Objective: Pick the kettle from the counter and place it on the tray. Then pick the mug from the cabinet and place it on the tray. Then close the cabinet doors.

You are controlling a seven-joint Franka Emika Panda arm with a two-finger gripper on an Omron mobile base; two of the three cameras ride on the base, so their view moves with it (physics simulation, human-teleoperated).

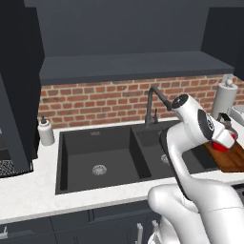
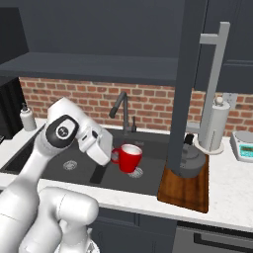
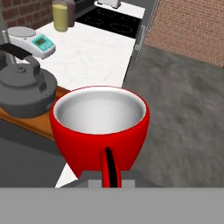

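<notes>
Holding the mug (image 2: pixel 129 157) by its handle, my hand (image 2: pixel 112 156) is clamped tight on it; in the right base view the red cup sits at centre frame, tilted, above the black sink (image 2: pixel 74 163). In the hand view the mug (image 3: pixel 99 127) takes up the middle, its white inside facing me and its handle running down to the bottom edge where the fingers meet it.

The kettle (image 2: pixel 190 159) stands on the tray (image 2: pixel 185 190) at right of centre in the right base view, partly hidden behind the open cabinet door (image 2: pixel 185 84) with its silver bar handle (image 2: pixel 213 79). In the hand view the kettle (image 3: pixel 26 89) is at the left edge, on the brown board (image 3: pixel 39 124).

In the left base view the hand (image 1: pixel 223 141) and a sliver of red mug (image 1: pixel 222 146) show at the right edge, in front of the tray (image 1: pixel 231 159). The tray lies on the white bench (image 2: pixel 227 190), beside the paper-towel roll (image 2: pixel 217 126) and a small scale (image 2: pixel 242 146).
</notes>
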